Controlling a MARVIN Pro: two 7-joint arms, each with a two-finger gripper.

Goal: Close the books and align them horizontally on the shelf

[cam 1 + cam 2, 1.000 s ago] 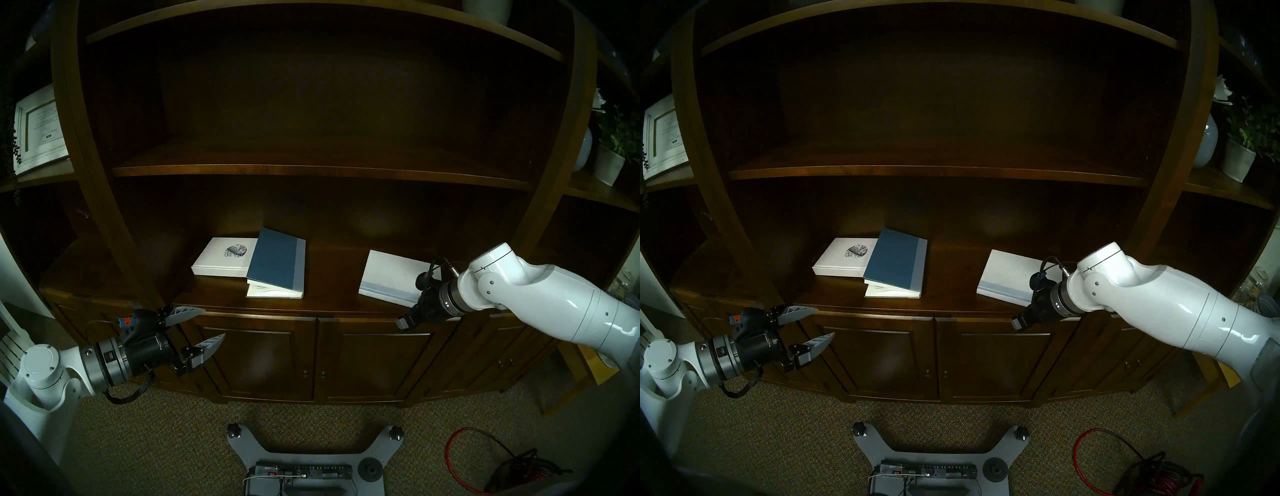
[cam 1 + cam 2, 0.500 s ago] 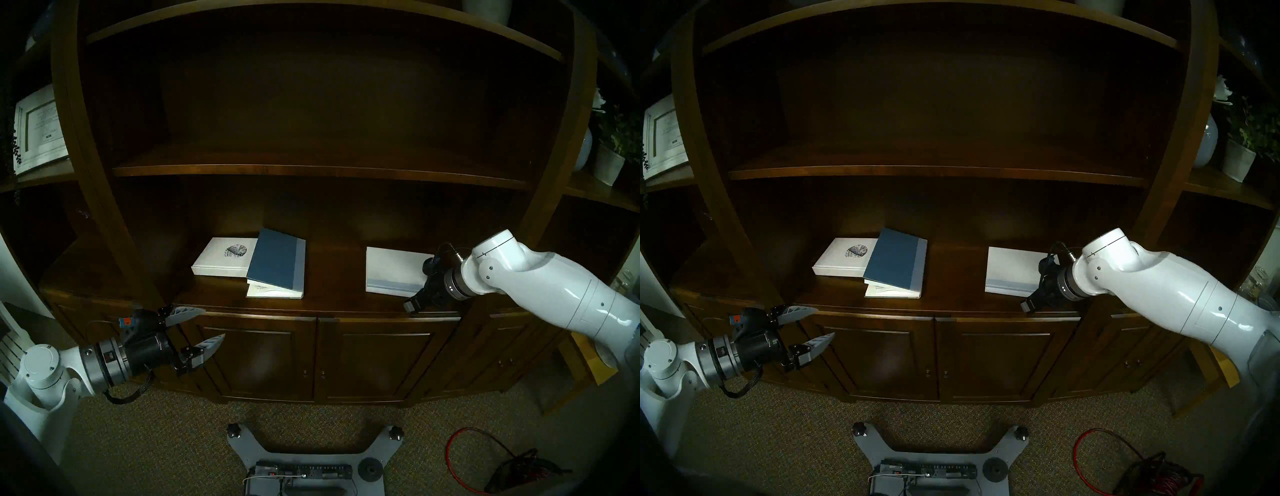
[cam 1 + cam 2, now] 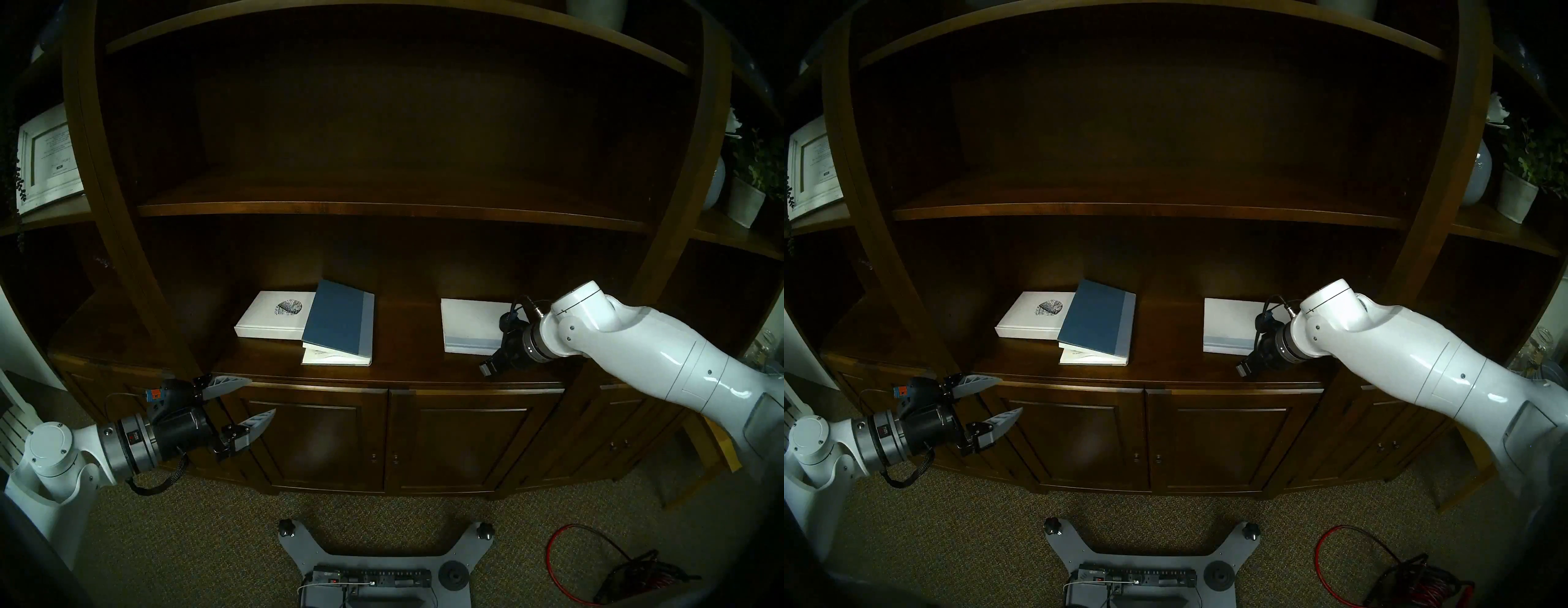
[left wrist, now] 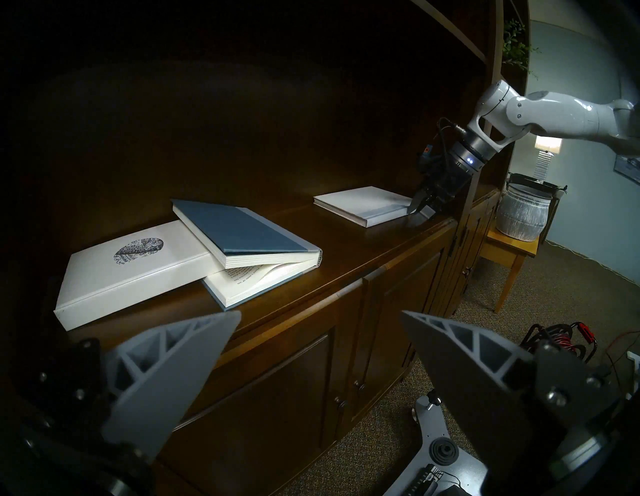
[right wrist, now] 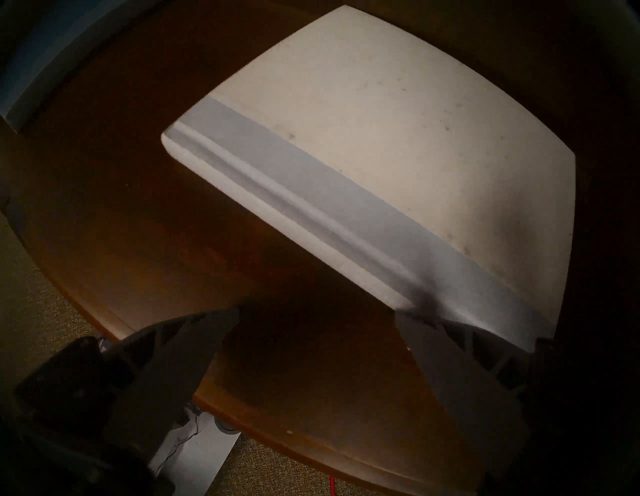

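My right claw is spread wide with nothing in it, angled down at the shelf. One fingertip is touching, or very nearly touching, the pale spine strip at the near corner of the plain white book; the other hangs over bare wood. That book lies shut just ahead of the claw. Far off to its left, the blue book gapes, its top half propped on the speckled white book. My left claw is also released, idling above the height of the ledge, out in front of the shelf.

I judge the risk to be a one-finger push at a corner: it would spin the white book rather than slide it square. Pressing too low could jam my fingertip into the wood.
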